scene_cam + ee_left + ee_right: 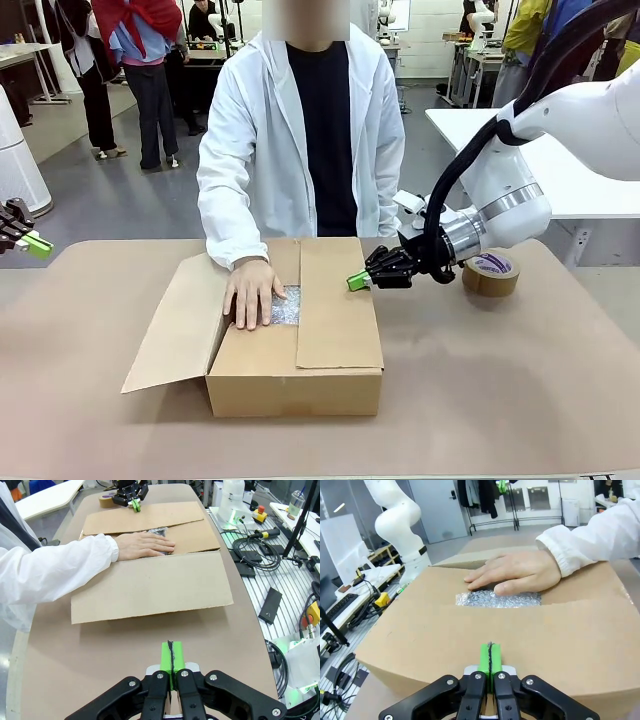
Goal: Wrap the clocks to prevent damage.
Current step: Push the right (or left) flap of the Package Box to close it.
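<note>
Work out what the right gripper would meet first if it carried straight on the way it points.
Probably the cardboard box's folded flap; if the right gripper clears it, the person's hand. Height is unclear.

The box (pixel 300 385) is matt cardboard, the bubble wrap (pixel 287 306) shiny crinkled plastic, the tape roll (pixel 490 284) glossy, the desk (pixel 500 390) matt.

No words can be read. The brown tape roll (pixel 490 275) has purple print, but it is too small.
</note>
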`<state>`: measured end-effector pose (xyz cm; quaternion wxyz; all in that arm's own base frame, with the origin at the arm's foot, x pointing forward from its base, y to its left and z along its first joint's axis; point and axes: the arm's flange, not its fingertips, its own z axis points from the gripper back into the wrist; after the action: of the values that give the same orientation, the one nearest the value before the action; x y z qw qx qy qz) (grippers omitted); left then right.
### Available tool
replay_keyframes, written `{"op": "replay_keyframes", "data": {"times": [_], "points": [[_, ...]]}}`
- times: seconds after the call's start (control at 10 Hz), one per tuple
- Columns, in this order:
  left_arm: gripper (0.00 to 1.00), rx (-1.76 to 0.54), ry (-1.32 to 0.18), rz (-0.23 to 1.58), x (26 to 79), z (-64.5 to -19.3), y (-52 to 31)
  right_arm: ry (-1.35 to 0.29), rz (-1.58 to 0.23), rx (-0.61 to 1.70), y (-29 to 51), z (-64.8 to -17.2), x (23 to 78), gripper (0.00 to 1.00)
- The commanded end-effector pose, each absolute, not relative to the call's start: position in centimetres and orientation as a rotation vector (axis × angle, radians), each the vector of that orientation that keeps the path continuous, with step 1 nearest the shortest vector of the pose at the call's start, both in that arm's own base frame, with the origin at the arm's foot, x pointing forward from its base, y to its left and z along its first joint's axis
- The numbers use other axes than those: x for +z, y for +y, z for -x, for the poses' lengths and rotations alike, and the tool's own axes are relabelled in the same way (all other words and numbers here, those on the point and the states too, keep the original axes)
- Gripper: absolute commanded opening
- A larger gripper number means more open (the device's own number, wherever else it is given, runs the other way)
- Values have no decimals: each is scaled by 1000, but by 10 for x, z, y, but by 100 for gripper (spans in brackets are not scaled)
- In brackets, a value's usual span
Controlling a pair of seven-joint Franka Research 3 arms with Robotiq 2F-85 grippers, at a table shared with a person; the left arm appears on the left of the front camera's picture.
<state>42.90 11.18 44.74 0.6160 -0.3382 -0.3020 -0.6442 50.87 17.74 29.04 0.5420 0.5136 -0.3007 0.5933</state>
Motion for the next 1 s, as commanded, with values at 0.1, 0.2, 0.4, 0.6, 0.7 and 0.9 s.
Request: {"op": "replay_keyframes", "data": {"times": [0.1,0.2,0.4,0.6,0.7,0.9], "points": [[1,-1479,-710,787,449,-428,112,-718,-1203,1406,179,-507,291,1],[1,-1479,-710,787,449,-428,112,-718,-1203,1406,179,-507,291,1],[1,-1479,-710,787,449,-428,112,-718,-1203,1406,179,-507,291,1],[1,-1479,-710,787,449,-428,112,-718,-1203,1406,179,-507,291,1],[1,-1479,-710,787,449,-428,112,-718,-1203,1406,179,-507,291,1],[1,-1479,-710,787,449,-428,112,-718,-1203,1406,179,-507,291,1]]}}
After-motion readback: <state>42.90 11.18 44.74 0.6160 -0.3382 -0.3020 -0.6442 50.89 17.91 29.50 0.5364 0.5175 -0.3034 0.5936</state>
